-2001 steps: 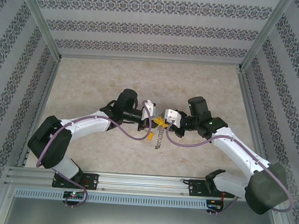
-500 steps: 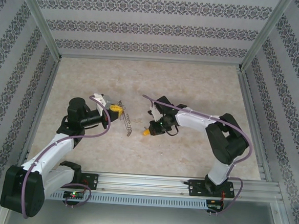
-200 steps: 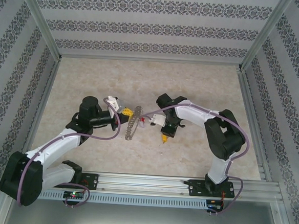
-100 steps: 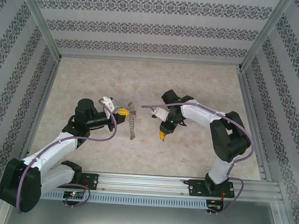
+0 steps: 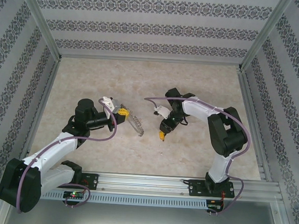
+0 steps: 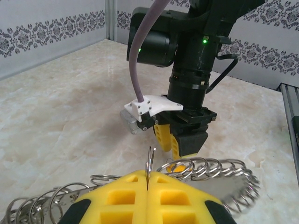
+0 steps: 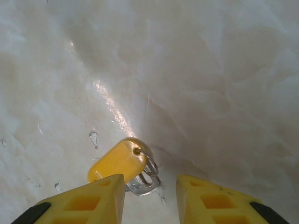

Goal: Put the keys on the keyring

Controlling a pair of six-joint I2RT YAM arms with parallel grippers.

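The left jaws are pressed together on the keyring [image 6: 205, 167], holding it off the tabletop [image 5: 141, 80], its links slanting toward the right arm [image 5: 201, 109]. The right jaws stand parted, pointing down over the orange-yellow key [image 7: 119, 161], which lies flat on the tabletop with its small ring [image 7: 148, 170] between them. To grip well, they should likely centre on the plastic head and leave that ring free. Half a second earlier the keyring hung straighter; ten seconds earlier the right jaws were shut.

Left of centre, the yellow-fingered left tool [image 5: 123, 111] is clamped tight. The yellow-fingered right tool [image 5: 161, 135] points down, fingers parted.
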